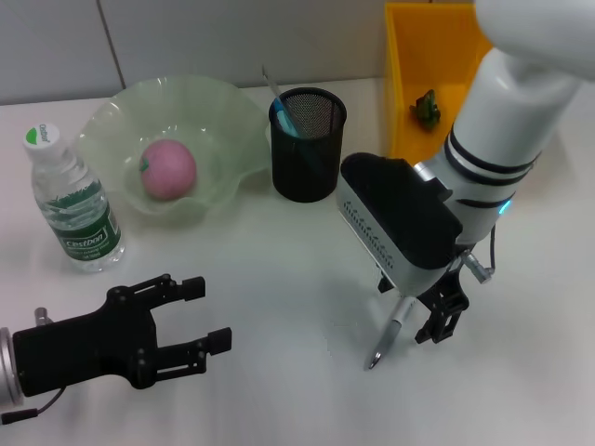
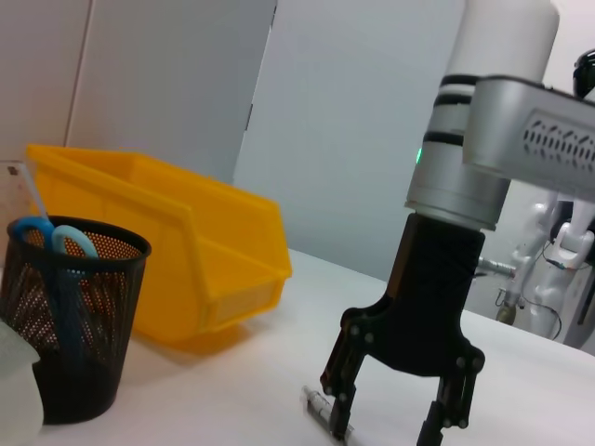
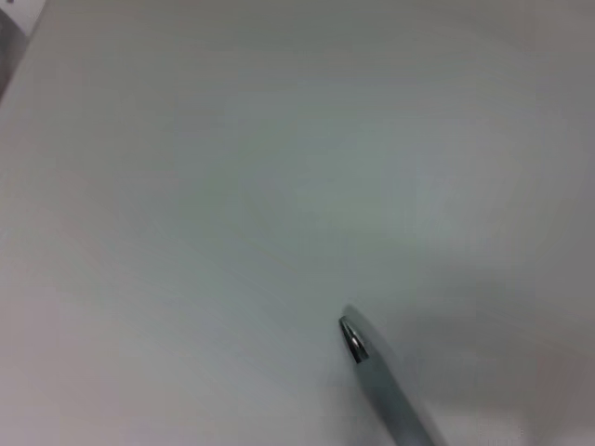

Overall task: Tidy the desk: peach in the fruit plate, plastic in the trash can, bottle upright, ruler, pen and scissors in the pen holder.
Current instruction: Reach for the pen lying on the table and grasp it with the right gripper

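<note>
Pen (image 1: 389,336) lies flat on the white table (image 1: 279,372), near the front right. Right gripper (image 1: 423,311) is low over its upper end, fingers spread wide on either side, not closed on it. Left gripper (image 1: 191,325) hovers front left, fingers wide, holding nothing. Peach (image 1: 168,169) sits in the green plate (image 1: 223,111); bottle (image 1: 72,203) upright beside it; scissors (image 2: 58,243) in the mesh pen holder (image 1: 308,149); yellow bin (image 1: 418,56) behind.

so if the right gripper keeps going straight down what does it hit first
Probably the table: the right gripper points down with its open fingers either side of the pen, and the table lies just beneath.
</note>
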Tool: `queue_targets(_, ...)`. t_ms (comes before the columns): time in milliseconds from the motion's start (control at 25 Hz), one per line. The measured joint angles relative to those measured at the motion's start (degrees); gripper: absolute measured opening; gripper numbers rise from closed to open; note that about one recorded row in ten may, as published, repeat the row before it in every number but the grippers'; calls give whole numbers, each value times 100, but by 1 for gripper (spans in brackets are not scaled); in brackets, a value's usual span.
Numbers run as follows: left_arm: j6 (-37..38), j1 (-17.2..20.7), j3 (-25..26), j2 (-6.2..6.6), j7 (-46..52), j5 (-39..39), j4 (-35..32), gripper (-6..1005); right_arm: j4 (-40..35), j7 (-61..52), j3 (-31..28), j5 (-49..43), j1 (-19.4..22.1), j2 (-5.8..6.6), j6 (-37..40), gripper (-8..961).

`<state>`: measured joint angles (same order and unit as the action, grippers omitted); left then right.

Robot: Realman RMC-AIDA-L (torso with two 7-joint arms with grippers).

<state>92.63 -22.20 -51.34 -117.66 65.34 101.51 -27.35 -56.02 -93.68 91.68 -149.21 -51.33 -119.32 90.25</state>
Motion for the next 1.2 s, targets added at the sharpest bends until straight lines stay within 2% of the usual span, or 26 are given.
queue_targets(320, 17, 0, 97, 6, 77, -1, -3, 814, 113, 25, 199, 12, 6, -11, -302, 738)
queue_targets(520, 64, 1, 188, 1, 82, -9, 0, 814, 180, 96, 209, 16, 6, -12, -373, 546)
queue_targets(720, 96, 3, 244, -1, 83, -10, 1, 813, 325, 125, 210, 16, -58, -12, -439, 408)
queue_targets(1200, 186, 6, 348, -3, 84, -10, 2, 814, 479, 207, 210, 16, -89, -20, -575, 408)
